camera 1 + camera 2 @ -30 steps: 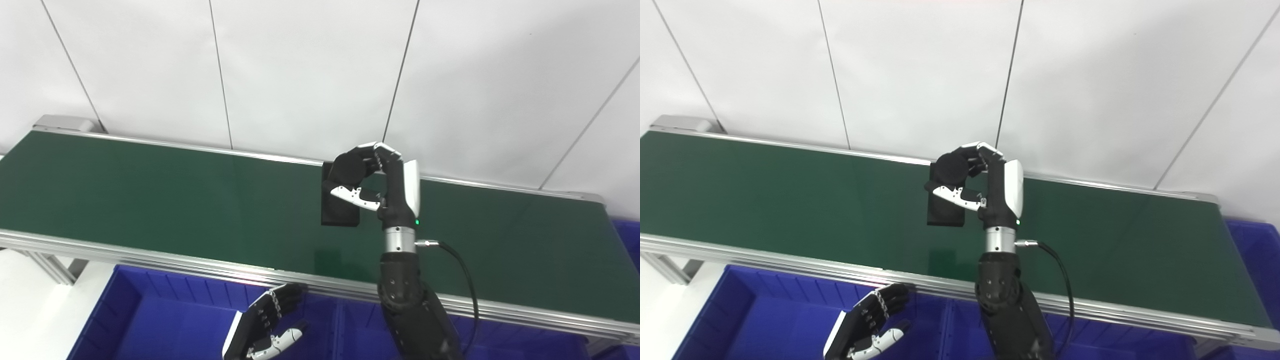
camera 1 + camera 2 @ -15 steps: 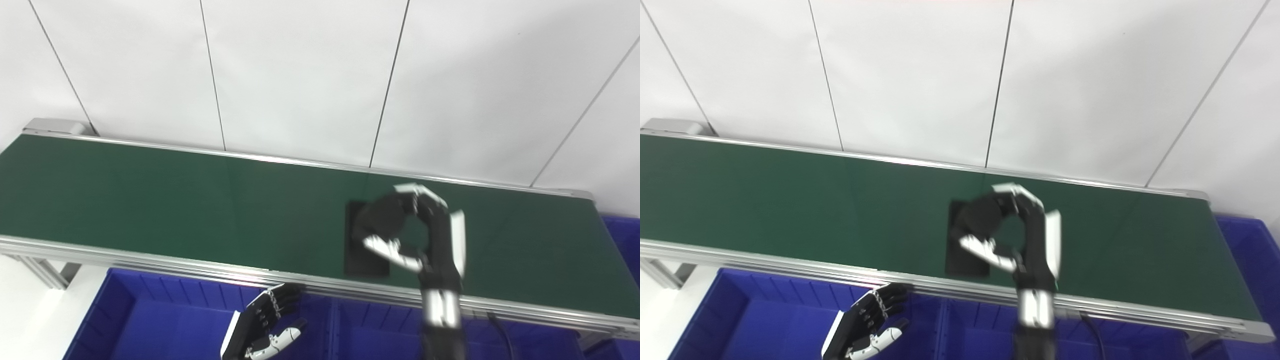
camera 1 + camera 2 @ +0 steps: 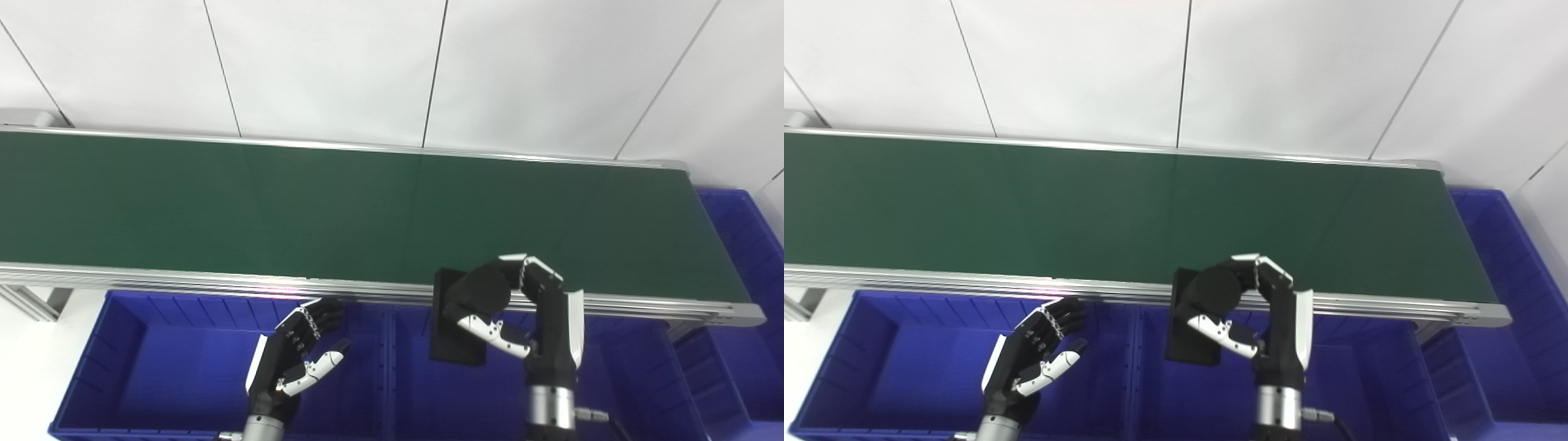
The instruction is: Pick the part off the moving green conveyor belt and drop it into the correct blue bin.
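1. Right hand grips a flat black rectangular part, fingers curled over its top edge and the thumb pressed against its face.
2. That part hangs upright above the middle blue bin, just off the near edge of the green conveyor belt, with its upper end overlapping the belt's near aluminium rail.
3. Left hand hovers over the left blue bin, near that bin's right wall, palm turned inward with fingers together and slightly curled and holding nothing.
4. Another blue bin sits past the belt's right end.
5. White wall panels stand behind the belt's far edge.
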You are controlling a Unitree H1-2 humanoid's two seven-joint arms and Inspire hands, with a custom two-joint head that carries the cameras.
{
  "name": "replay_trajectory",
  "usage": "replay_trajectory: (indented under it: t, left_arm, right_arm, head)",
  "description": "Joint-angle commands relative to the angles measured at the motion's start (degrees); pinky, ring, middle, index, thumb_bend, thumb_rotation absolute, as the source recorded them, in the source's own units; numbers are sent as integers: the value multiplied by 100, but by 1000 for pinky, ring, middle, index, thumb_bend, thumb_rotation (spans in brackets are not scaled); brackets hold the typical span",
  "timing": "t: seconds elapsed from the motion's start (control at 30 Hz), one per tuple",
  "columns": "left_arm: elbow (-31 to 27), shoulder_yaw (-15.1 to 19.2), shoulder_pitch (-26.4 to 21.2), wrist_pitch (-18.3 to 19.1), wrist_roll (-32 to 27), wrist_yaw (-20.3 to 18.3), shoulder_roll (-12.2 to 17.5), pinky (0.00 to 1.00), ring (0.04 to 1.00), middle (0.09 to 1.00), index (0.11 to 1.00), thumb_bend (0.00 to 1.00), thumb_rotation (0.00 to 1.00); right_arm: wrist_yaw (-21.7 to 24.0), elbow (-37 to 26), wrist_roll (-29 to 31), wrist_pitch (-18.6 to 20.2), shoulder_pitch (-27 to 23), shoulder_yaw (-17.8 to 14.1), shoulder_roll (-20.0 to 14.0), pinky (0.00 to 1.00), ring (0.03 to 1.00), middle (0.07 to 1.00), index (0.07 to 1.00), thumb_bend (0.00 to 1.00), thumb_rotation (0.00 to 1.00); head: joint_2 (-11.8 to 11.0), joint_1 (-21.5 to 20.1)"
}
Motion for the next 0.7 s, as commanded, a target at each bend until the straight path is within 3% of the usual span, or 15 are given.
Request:
replay_trajectory:
  t: [0.0, 0.2, 0.53, 0.67]
  left_arm:
    - [-210, -70, -5, -197, -30, -89, 4, 713, 721, 729, 684, 514, 5]
    - [-355, -145, 6, -180, -212, -100, 120, 726, 728, 738, 682, 549, 44]
    - [-386, -209, -27, -182, -286, -39, 281, 755, 729, 729, 680, 570, 83]
    - [-359, -215, -29, -188, -291, -39, 280, 746, 725, 726, 680, 566, 74]
  right_arm:
    - [11, 23, 44, 97, 25, -23, 150, 383, 453, 209, 219, 460, 0]
    - [-102, 578, -114, 220, 25, -136, 223, 389, 451, 198, 217, 461, 0]
    - [-272, 1540, -88, 546, -391, -519, 194, 376, 456, 212, 224, 460, 0]
    - [-419, 2107, -23, 417, -654, -681, 146, 376, 456, 221, 225, 460, 0]
  head:
    - [71, -20]
    - [252, -183]
    - [291, -378]
    - [239, -351]
